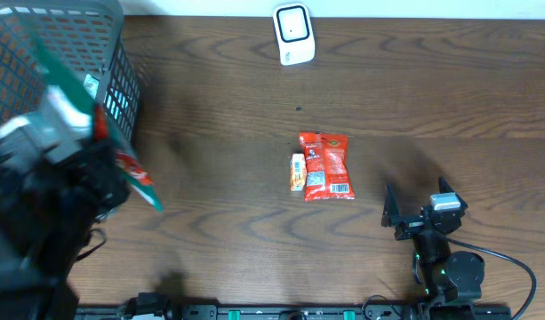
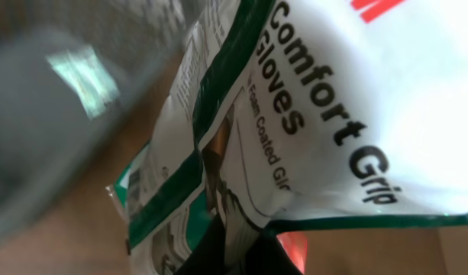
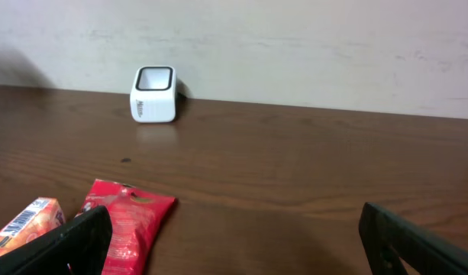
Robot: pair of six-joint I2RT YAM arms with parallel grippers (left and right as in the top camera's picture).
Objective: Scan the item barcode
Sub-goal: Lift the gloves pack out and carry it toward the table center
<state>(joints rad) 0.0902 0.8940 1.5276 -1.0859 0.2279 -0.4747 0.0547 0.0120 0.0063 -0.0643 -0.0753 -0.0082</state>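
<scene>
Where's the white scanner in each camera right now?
Overhead: white scanner at the top edge, centre.
Left wrist: not in it; glove packet fills the frame.
Right wrist: upper left.
Shared landmark: red snack packet, centre overhead, lower left in right wrist.

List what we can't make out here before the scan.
- glove pack barcode: left wrist view, fine print blurred and pack runs off the frame; overhead, too small.
- basket contents: overhead, cut by the frame edge, partly covered by the pack; left wrist, blurred.
- orange box: right wrist, cut off by the left edge and the right gripper.
</scene>
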